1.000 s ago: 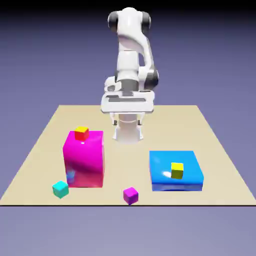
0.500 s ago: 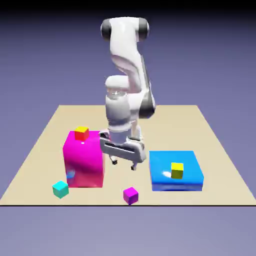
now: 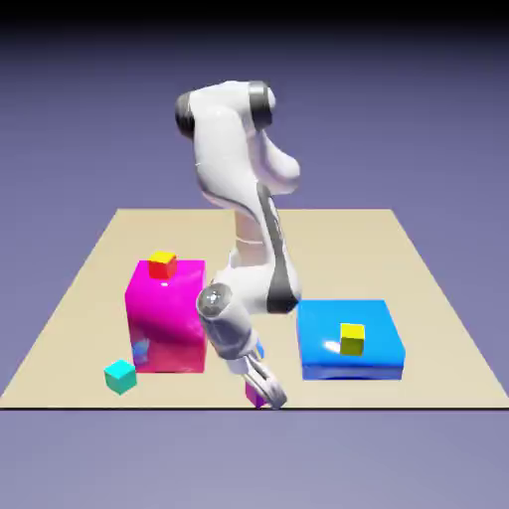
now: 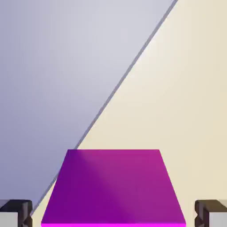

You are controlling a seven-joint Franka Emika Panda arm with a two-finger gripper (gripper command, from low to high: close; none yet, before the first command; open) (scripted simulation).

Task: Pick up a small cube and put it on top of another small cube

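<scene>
A small purple cube [image 4: 113, 186] lies on the tan table near its front edge and fills the lower middle of the hand view. My gripper [image 4: 113, 213] is down around it, with a grey fingertip [image 4: 15, 213] close at each side, but it is not shut on the cube. In the exterior view the gripper [image 3: 266, 395] hides most of the purple cube [image 3: 255, 397], which still rests on the table. Other small cubes: a teal one [image 3: 120, 375] on the table, a red one [image 3: 162, 264] on a tall magenta block, and a yellow one [image 3: 352, 338] on a low blue block.
The tall magenta block [image 3: 167, 318] stands at the exterior view's left of the arm. The low blue block [image 3: 323, 343] lies at its right. The table's front edge [image 3: 378, 406] runs just past the gripper.
The arm has swung down and forward from above the table's middle to the purple cube at the front edge. Its jaws are still wide apart at the cube's sides.
</scene>
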